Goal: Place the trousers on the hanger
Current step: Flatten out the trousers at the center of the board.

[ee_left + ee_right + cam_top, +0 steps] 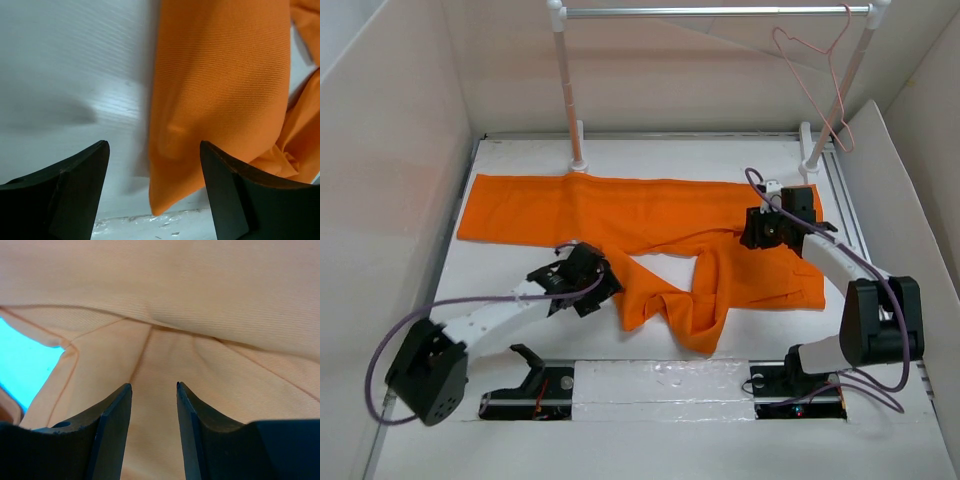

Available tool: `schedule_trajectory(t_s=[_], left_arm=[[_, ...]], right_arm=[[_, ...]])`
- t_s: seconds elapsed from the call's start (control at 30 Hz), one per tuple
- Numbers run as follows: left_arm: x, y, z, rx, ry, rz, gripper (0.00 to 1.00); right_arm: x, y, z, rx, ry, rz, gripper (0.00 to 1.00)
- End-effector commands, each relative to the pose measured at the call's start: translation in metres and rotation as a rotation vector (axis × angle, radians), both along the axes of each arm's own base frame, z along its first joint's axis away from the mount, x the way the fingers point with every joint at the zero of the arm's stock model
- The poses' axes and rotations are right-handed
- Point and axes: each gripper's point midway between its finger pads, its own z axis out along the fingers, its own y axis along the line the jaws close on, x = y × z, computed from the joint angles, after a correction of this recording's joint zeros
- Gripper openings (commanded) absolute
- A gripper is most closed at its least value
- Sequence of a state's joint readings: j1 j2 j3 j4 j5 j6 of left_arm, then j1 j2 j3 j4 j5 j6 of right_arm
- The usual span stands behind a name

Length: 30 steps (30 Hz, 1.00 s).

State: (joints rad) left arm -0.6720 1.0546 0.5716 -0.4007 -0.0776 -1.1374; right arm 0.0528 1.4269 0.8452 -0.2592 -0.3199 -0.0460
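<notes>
The orange trousers lie spread across the white table, one leg flat toward the left, the other bunched and folded at the front middle. The pale pink wire hanger hangs by its hook from the silver rail at the back right. My left gripper is open just left of the bunched leg; the left wrist view shows a cloth corner between its open fingers. My right gripper is open, low over the waist end; its wrist view shows cloth with seams filling the frame past the gripper.
A silver rail on two white posts stands at the back. Beige walls enclose the table on the left, back and right. The arm bases sit at the near edge.
</notes>
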Motion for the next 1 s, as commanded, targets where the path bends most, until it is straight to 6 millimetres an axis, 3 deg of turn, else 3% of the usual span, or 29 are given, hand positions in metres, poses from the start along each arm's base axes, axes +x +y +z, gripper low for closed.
schedule_trajectory(t_s=[0.0, 0.1, 0.13, 0.17, 0.2, 0.23, 0.27, 0.3, 0.33, 0.37, 0.4, 0.43, 0.47, 0.5, 0.53, 0.57, 0.6, 0.67, 0.7, 0.8, 0.83, 0.87, 0.93, 0.97], left_arm=[[0.022, -0.052, 0.016, -0.145, -0.06, -0.182, 0.68], [0.028, -0.056, -0.008, -0.097, -0.013, -0.198, 0.61], [0.03, -0.053, -0.014, -0.072, -0.004, -0.184, 0.48], [0.029, -0.049, -0.023, -0.038, 0.023, -0.173, 0.16], [0.033, -0.049, -0.019, -0.026, 0.023, -0.168, 0.04], [0.037, -0.045, -0.018, 0.007, 0.021, -0.156, 0.0], [0.034, -0.032, -0.016, 0.076, 0.037, -0.151, 0.0], [0.043, -0.034, 0.004, 0.088, 0.001, -0.152, 0.0], [0.052, -0.023, 0.018, 0.143, -0.042, -0.126, 0.0], [0.044, -0.006, 0.037, 0.201, -0.05, -0.126, 0.0], [0.056, -0.003, 0.072, 0.213, -0.124, -0.105, 0.0], [0.064, 0.014, 0.093, 0.285, -0.185, -0.06, 0.0], [0.051, 0.036, 0.106, 0.374, -0.16, -0.066, 0.0], [0.06, 0.042, 0.147, 0.392, -0.221, -0.038, 0.0], [0.063, 0.059, 0.161, 0.486, -0.233, -0.005, 0.0], [0.052, 0.077, 0.161, 0.604, -0.144, -0.025, 0.0], [0.059, 0.084, 0.178, 0.663, -0.181, -0.077, 0.0], [0.057, 0.096, 0.176, 0.643, -0.154, -0.057, 0.0], [0.053, 0.11, 0.162, 0.665, -0.103, -0.041, 0.0], [0.043, 0.176, 0.151, 0.806, -0.046, 0.149, 0.03], [0.039, 0.186, 0.144, 0.788, -0.007, 0.189, 0.03], [0.044, 0.212, 0.144, 0.76, -0.005, 0.297, 0.01], [0.042, 0.228, 0.131, 0.73, 0.022, 0.369, 0.0], [0.04, 0.25, 0.133, 0.705, 0.022, 0.482, 0.0]], right_arm=[[0.0, 0.007, 0.016, -0.017, -0.055, 0.028, 0.47], [-0.008, 0.01, 0.014, -0.013, -0.054, 0.033, 0.47], [-0.011, 0.01, 0.013, -0.016, -0.048, 0.031, 0.47], [-0.012, 0.009, 0.013, -0.02, -0.049, 0.029, 0.47], [-0.015, 0.008, 0.012, -0.022, -0.05, 0.027, 0.47], [-0.017, 0.007, 0.01, -0.029, -0.044, 0.025, 0.47], [-0.018, 0.003, 0.008, -0.045, -0.043, 0.015, 0.47], [-0.018, 0.001, 0.006, -0.053, -0.039, 0.007, 0.48], [-0.019, -0.008, -0.001, -0.064, -0.023, -0.019, 0.48], [-0.02, -0.011, -0.005, -0.065, -0.01, -0.03, 0.49], [-0.02, -0.014, -0.009, -0.065, -0.002, -0.037, 0.49], [-0.019, -0.013, -0.016, -0.059, 0.013, -0.038, 0.51], [-0.018, -0.015, -0.019, -0.046, 0.022, -0.046, 0.53], [-0.016, -0.016, -0.022, -0.027, 0.031, -0.061, 0.53], [-0.013, -0.012, -0.022, -0.008, 0.024, -0.057, 0.54], [-0.013, -0.009, -0.025, 0.01, 0.034, -0.054, 0.54], [-0.011, -0.008, -0.025, 0.02, 0.031, -0.056, 0.55], [-0.009, -0.006, -0.024, 0.028, 0.022, -0.053, 0.55], [-0.009, -0.006, -0.022, 0.031, 0.019, -0.05, 0.55], [-0.015, -0.006, -0.019, 0.029, 0.016, -0.046, 0.56], [-0.017, -0.006, -0.016, 0.028, 0.013, -0.047, 0.57], [-0.019, -0.006, -0.015, 0.028, 0.012, -0.045, 0.59], [-0.021, -0.011, -0.006, 0.019, 0.0, -0.047, 0.6], [-0.021, -0.012, -0.001, 0.009, -0.006, -0.045, 0.61]])
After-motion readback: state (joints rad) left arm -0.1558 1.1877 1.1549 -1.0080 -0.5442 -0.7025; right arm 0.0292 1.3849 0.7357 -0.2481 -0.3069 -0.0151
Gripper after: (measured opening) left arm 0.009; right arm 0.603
